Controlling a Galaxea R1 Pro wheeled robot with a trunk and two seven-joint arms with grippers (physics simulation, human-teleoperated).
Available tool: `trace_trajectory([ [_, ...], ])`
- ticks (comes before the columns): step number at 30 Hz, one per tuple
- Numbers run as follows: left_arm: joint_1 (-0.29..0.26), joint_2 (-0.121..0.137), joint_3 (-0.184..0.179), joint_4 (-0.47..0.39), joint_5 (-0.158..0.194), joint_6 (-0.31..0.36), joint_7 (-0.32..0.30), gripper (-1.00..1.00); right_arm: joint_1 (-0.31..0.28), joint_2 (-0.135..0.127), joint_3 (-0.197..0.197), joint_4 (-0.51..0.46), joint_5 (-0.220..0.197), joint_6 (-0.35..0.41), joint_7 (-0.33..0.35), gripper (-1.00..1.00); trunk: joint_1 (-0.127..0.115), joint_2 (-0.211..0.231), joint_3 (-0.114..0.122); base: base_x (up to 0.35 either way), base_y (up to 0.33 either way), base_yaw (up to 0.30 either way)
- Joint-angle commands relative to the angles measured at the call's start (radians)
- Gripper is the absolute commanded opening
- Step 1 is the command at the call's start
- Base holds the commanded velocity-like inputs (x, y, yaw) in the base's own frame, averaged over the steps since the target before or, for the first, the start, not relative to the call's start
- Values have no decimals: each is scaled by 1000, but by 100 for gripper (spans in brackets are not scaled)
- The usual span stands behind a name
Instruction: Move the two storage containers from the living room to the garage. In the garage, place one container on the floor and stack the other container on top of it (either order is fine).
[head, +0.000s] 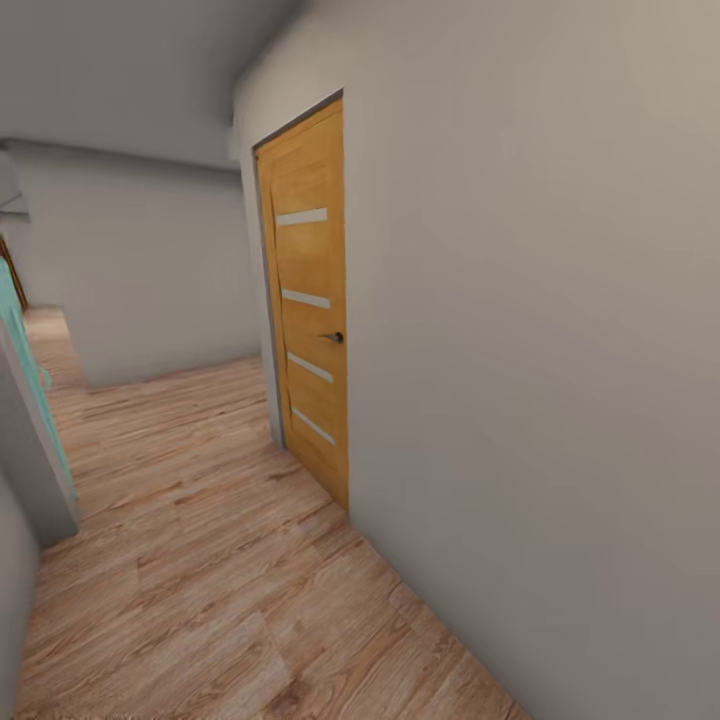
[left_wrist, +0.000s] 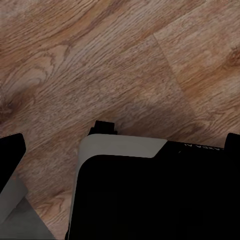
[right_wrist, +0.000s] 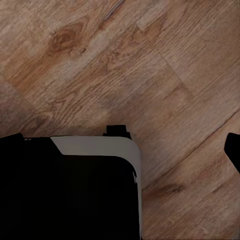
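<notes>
Hallway travel, as I read it: wood-plank floor (head: 200, 560) ahead and a wooden door (head: 310, 320) with frosted strips set in the grey wall (head: 540, 350) on my right. No container is visible, so its place and long axis I cannot give. Both carrying and stacking seem left. Whether either arm's fingers are apart, I cannot tell.

A teal door (head: 30, 370) is cut off at the head view's left edge, its handle indistinct.
</notes>
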Motion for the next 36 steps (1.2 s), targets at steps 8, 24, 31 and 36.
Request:
trace_trajectory([
  [8, -1, 0, -6, 1, 8, -3, 1, 100, -1, 0, 0, 3, -2, -6, -1, 100, 0, -1, -1, 0, 0, 269],
  [24, -1, -1, -6, 1, 8, -3, 1, 100, -1, 0, 1, 3, -2, -6, -1, 100, 0, -1, -1, 0, 0, 269],
  [31, -1, 0, -6, 1, 8, -3, 1, 100, -1, -1, 1, 3, -2, -6, -1, 100, 0, -1, -1, 21, 0, 269],
  [36, -1, 0, -6, 1, 8, -3, 1, 100, -1, -1, 1, 3, -2, -6, -1, 100, 0, -1, -1, 150, 0, 269],
])
